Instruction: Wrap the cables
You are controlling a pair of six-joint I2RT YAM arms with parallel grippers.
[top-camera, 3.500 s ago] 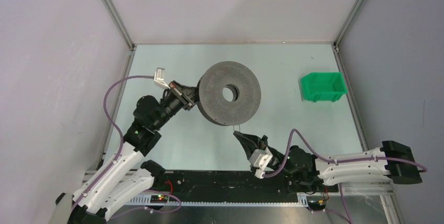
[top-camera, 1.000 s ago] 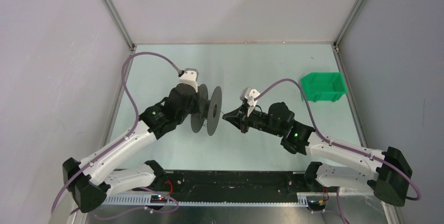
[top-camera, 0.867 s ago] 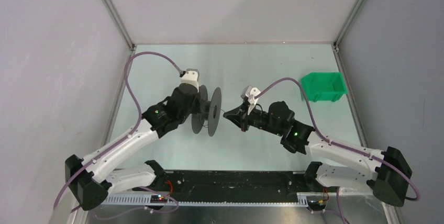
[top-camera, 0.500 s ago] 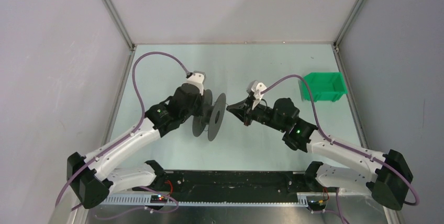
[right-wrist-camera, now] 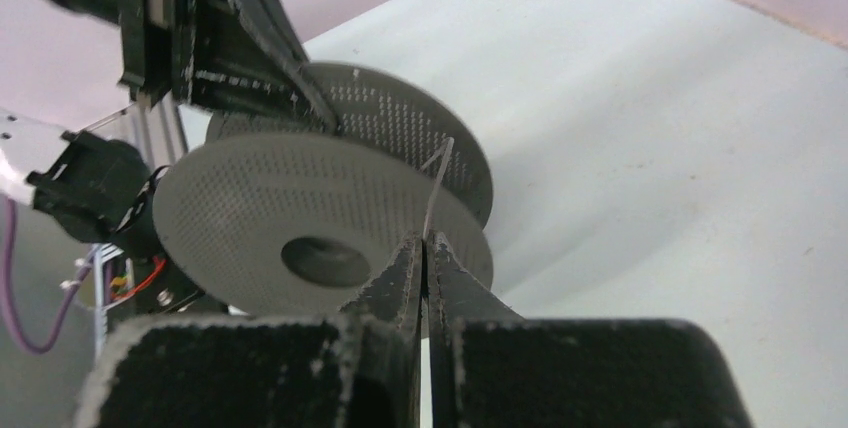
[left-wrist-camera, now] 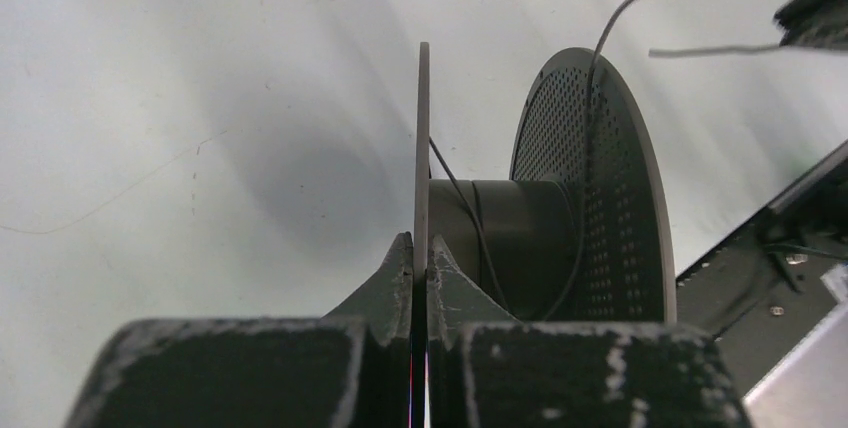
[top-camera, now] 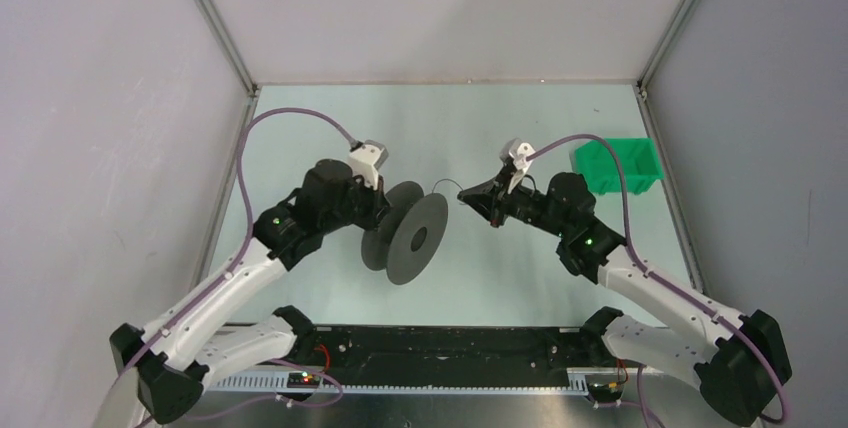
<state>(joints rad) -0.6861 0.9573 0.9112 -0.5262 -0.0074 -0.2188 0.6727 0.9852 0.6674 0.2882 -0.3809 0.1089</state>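
A dark grey perforated spool (top-camera: 418, 236) hangs above the table, its flanges tilted. My left gripper (top-camera: 378, 210) is shut on the rim of one thin flange (left-wrist-camera: 422, 148), the fingertips pinching it from both sides. The cable (left-wrist-camera: 592, 98), a very thin black wire, runs over the hub (left-wrist-camera: 500, 238) between the flanges and out to the right. My right gripper (top-camera: 466, 192) sits to the right of the spool, apart from it, shut on the cable (right-wrist-camera: 434, 188), whose free end sticks up past the tips (right-wrist-camera: 424, 243). Between spool and right gripper the cable (top-camera: 447, 183) arcs slackly.
A green bin (top-camera: 617, 165) stands at the right side of the table, just behind the right arm's purple hose (top-camera: 590, 143). Grey walls close in the left, back and right. A black rail (top-camera: 450, 343) runs along the near edge between the arm bases.
The right gripper has drawn back to the right and farther up the table, pulling the cable out. The left arm has swung the spool toward the near edge and turned its face more toward the camera.
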